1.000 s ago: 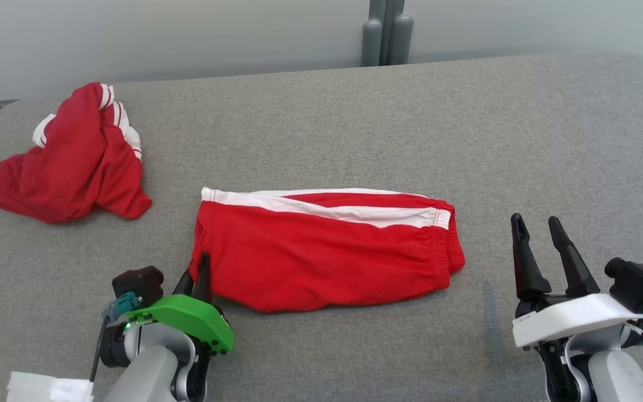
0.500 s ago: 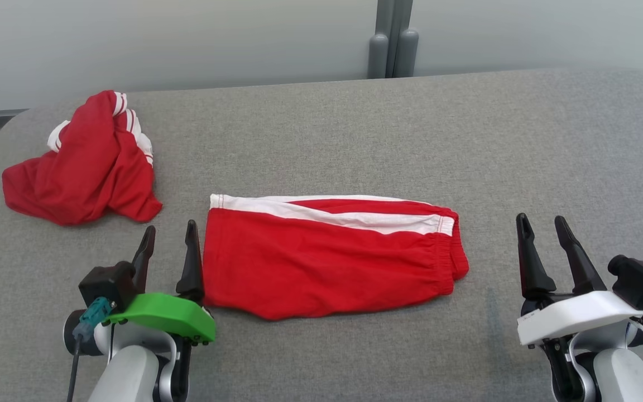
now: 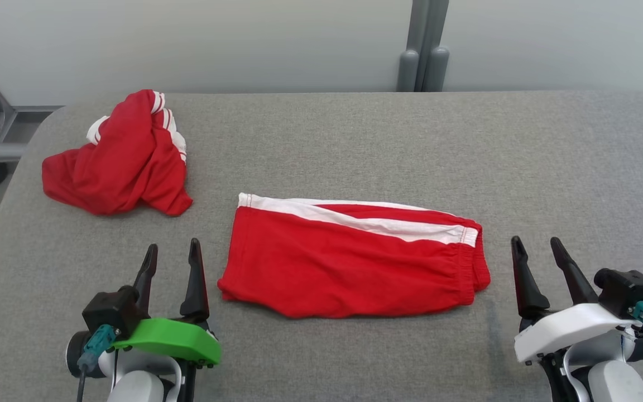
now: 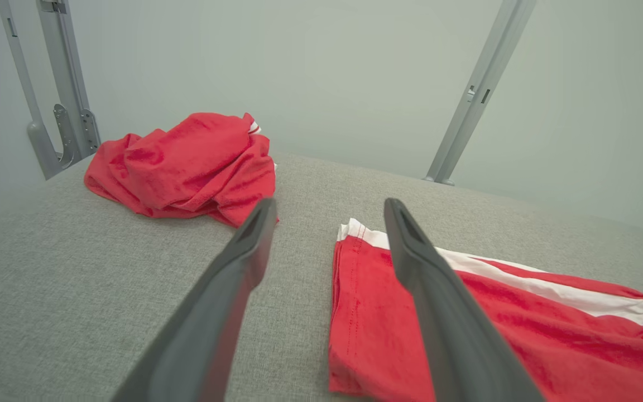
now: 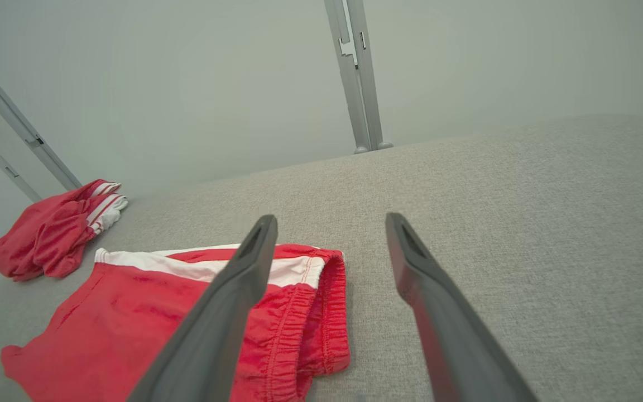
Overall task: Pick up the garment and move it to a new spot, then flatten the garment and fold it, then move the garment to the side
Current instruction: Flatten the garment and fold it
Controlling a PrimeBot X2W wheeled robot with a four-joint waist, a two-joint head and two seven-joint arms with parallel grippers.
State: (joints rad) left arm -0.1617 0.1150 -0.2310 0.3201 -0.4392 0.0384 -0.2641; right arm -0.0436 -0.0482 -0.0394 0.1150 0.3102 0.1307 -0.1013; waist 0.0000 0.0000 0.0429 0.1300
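left end effector [image 3: 173, 244] released, empty | right end effector [image 3: 536, 240] released, empty | folded shorts [image 3: 349, 262] flat on tabletop [image 3: 355, 145] | judged next: pinch both short ends, lift evenly, keep fold

Soft matt knit cloth on folded red shorts with white side stripe [image 3: 349, 273]; same on crumpled red-and-white garment [image 3: 118, 167]. Coarse matt woven fabric over grey padded table [image 3: 355, 139]. Smooth matt dark plastic on left gripper [image 3: 173, 245] fingers [image 4: 232, 290], right gripper [image 3: 536, 242] alike. Semi-gloss green plastic cover [image 3: 171, 338], smooth white plastic cover [image 3: 567, 329]. Satin grey metal post [image 3: 425, 50].
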